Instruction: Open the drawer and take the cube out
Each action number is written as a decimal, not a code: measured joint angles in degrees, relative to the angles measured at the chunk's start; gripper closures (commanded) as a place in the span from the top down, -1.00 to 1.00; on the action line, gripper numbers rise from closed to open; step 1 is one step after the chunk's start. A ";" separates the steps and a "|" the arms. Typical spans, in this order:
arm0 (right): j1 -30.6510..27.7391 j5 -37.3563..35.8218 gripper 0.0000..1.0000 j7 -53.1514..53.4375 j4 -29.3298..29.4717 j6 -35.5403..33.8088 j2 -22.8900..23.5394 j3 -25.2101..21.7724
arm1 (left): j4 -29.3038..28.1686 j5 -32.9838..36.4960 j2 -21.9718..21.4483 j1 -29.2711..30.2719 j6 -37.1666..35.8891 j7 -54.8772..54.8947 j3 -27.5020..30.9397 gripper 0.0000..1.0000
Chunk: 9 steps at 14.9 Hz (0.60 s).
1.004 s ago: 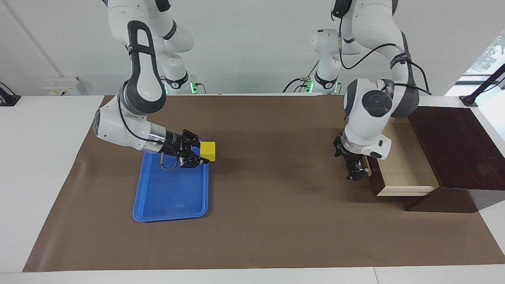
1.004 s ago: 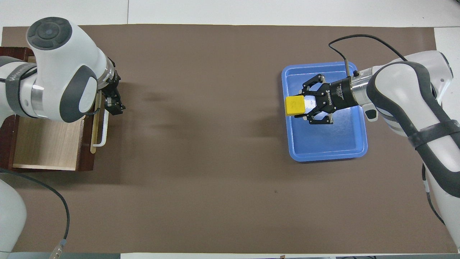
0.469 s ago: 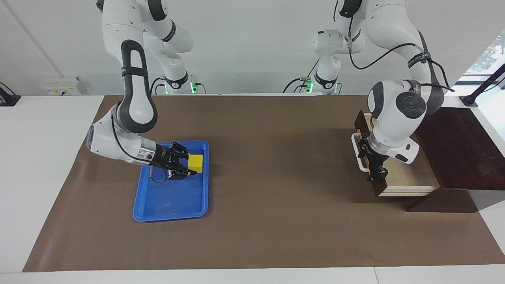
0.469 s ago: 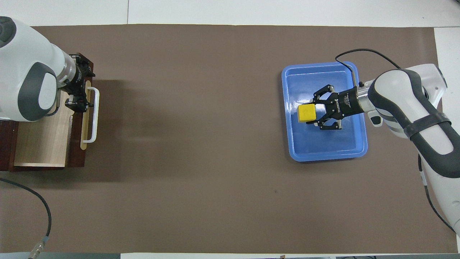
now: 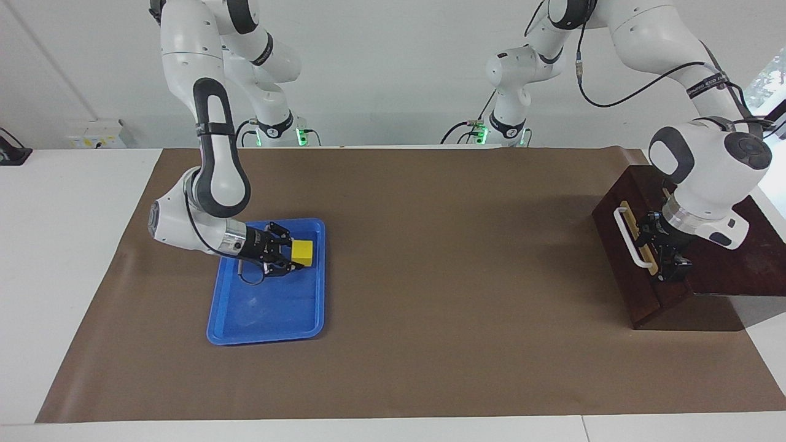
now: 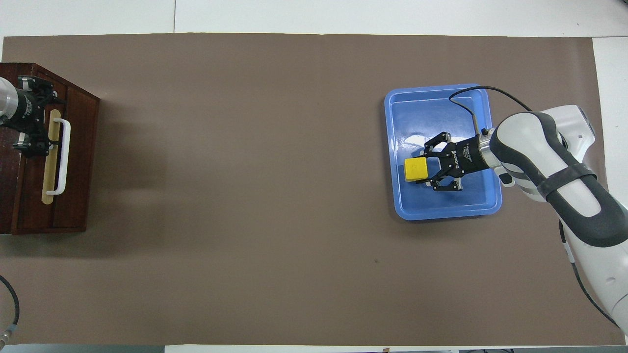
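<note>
Cube (image 5: 302, 252) clamped between right gripper (image 5: 291, 260) jaws, over tray (image 5: 264, 322).

Opposed high cameras share the whole table (image 5: 393, 344).

The only writing is a short line of small white letters on the black body of the right end effector (image 6: 426, 169), seen from overhead. The letters are too small to read. No other words, numbers or signs can be read anywhere.
</note>
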 measured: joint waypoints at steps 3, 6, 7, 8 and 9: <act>0.00 0.00 -1.00 -0.81 -1.64 0.65 -0.45 0.02 | 0.20 1.36 -0.26 -1.21 -0.05 3.56 -0.22 1.00; 0.00 0.00 -1.00 -0.81 -2.67 1.34 -1.22 0.03 | 4.11 1.54 -2.07 -5.41 -6.47 7.41 -0.43 1.00; 0.00 0.00 -0.31 -0.81 -2.96 1.38 -1.41 0.02 | 6.21 1.54 -3.37 -6.89 -10.46 10.38 -0.61 1.00; -0.01 0.00 0.99 -0.81 -3.24 1.49 -1.57 0.03 | 7.94 1.54 -5.44 -8.04 -14.56 15.20 -0.90 1.00; 0.00 0.00 1.00 -0.81 -3.40 1.57 -1.70 0.03 | 8.80 1.54 -8.09 -8.57 -18.18 21.77 -1.18 1.00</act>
